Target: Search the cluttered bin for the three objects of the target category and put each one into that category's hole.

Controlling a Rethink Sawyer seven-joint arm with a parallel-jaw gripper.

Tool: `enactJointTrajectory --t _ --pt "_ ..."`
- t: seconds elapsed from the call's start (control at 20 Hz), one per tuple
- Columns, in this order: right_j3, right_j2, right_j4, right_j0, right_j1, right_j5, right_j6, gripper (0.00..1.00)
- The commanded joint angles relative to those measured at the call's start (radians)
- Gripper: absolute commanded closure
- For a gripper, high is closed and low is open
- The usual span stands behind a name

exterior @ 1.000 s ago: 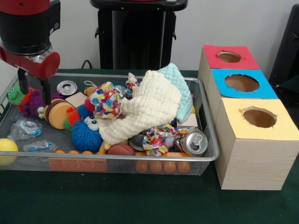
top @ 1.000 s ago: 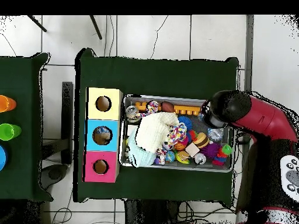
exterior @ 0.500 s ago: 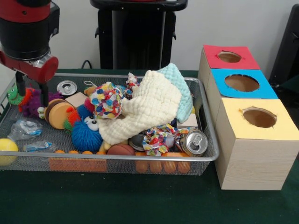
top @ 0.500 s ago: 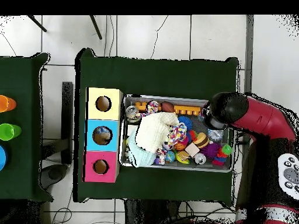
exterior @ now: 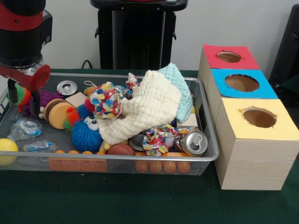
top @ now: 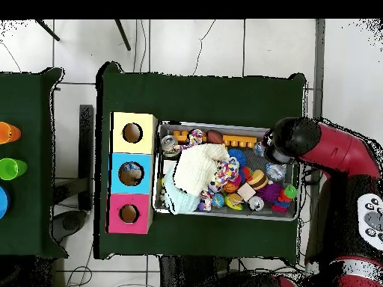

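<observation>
Your tool [exterior: 22,95] hangs low at the bin's [exterior: 205,122] end, farthest from the boxes, fingers wide apart and holding nothing; it's right by the purple plush [exterior: 43,99]. Cans sit apart: one [exterior: 194,142] near the yellow box [exterior: 254,140]; another [exterior: 67,87] toward the back; cloth [exterior: 145,109] likely hides more.

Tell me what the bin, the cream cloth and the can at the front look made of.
Bin: metal wire mesh with a shiny rim; you see through its walls. Cream cloth: soft textile, probably cotton, with a puckered waffle-like surface and loose folds. Can: thin metal, likely aluminium; its bright silvery top has a pull tab and its side looks crumpled.
</observation>
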State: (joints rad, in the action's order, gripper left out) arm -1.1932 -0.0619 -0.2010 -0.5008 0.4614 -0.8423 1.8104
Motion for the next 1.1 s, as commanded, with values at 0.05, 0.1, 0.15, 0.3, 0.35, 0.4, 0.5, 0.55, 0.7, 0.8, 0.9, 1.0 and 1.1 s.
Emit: enactJointTrajectory --t 0.05,0.1,0.15,0.3,0.35,0.4,0.5,0.55,0.7,0.8,0.9,1.0,1.1 --pt "-0.028 0.087 -0.080 -0.028 -0.081 0.140 -0.071 0.00" --pt "-0.032 0.086 -0.078 -0.028 -0.081 0.142 -0.070 0.00" --pt "-0.037 0.086 -0.077 -0.029 -0.081 0.147 -0.070 0.00" --pt "-0.053 0.086 -0.068 -0.030 -0.080 0.158 -0.068 0.00" --pt "-0.062 0.084 -0.067 -0.030 -0.080 0.170 -0.064 0.00" --pt "-0.068 0.080 -0.069 -0.027 -0.080 0.183 -0.058 0.00" --pt "-0.073 0.068 -0.075 -0.017 -0.083 0.209 -0.041 0.00" --pt "-0.079 0.066 -0.076 -0.017 -0.086 0.222 -0.037 0.00" --pt "-0.083 0.075 -0.075 -0.029 -0.099 0.247 -0.046 0.00" --pt "-0.082 0.084 -0.070 -0.038 -0.107 0.252 -0.058 0.00" --pt "-0.084 0.093 -0.065 -0.047 -0.113 0.255 -0.067 0.00" --pt "-0.083 0.105 -0.060 -0.058 -0.119 0.253 -0.083 0.00" --pt "-0.082 0.109 -0.060 -0.061 -0.124 0.251 -0.089 0.00"
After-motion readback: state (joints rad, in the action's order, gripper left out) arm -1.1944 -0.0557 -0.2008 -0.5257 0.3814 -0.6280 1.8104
